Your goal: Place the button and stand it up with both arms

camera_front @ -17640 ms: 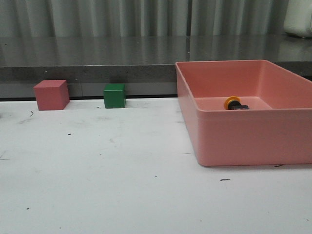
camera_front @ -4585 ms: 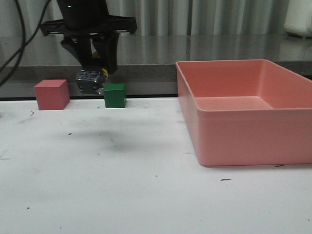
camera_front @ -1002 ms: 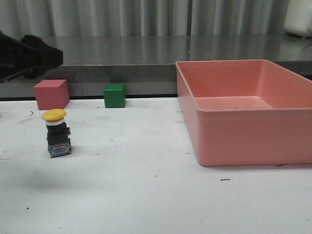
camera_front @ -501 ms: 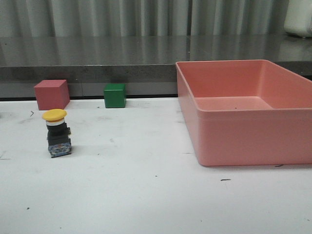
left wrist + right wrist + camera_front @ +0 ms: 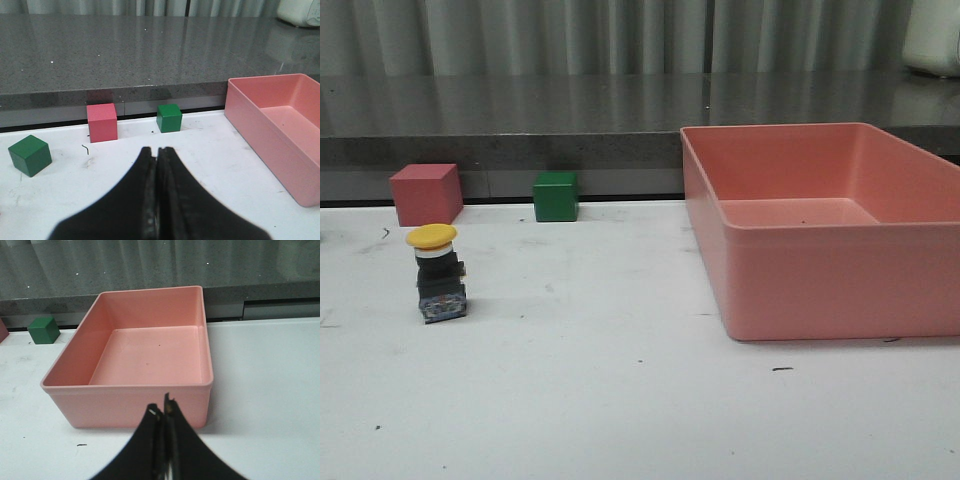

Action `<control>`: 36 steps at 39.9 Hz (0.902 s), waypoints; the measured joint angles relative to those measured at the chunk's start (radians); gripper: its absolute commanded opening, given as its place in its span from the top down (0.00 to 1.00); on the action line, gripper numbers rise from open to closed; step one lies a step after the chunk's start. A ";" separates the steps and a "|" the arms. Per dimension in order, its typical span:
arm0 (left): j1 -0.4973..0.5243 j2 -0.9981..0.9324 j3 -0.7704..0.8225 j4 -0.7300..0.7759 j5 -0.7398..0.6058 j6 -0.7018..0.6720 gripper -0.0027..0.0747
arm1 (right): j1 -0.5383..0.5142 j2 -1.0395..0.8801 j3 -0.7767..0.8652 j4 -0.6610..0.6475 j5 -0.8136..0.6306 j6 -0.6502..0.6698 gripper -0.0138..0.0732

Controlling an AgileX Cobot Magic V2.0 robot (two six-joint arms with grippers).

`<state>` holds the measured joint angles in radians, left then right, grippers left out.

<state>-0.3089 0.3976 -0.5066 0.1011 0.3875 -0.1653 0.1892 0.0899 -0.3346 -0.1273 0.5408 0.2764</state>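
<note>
— White tabletop [image 5: 620, 400], scuffed with small dark marks, and a grey stone ledge [image 5: 520, 110] along the back with pale curtains behind it. Where is the button?

— On the left part of the table. The button [image 5: 438, 272] stands upright on its dark blocky body, yellow cap on top, with nothing touching it.

— What is near it?

— A red cube [image 5: 425, 194] sits behind it against the ledge, and a green cube [image 5: 555, 196] is further right along that same back edge. The left wrist view shows a second green cube [image 5: 30, 155] out to the side of the red one.

— And the pink bin?

— The pink bin [image 5: 800, 290] takes up the right side, well apart from the button. Its floor is bare in the right wrist view.

— The grippers?

— Neither shows in the front view. The left gripper [image 5: 157, 152] has its black fingers pressed together, holding nothing, above the table. The right gripper [image 5: 161, 412] is likewise closed and holding nothing, held high above the table, well back from the bin.
</note>
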 measured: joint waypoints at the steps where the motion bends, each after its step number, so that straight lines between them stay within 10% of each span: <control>1: 0.000 -0.029 0.000 0.000 0.020 0.000 0.99 | 0.000 0.000 0.000 0.000 0.000 0.000 0.92; 36: 0.002 -0.345 0.000 0.000 0.226 0.000 0.99 | 0.000 0.000 0.000 0.000 0.002 0.000 0.92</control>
<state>-0.3072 0.0522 -0.5066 0.1011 0.6132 -0.1653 0.1892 0.0899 -0.3346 -0.1273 0.5424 0.2764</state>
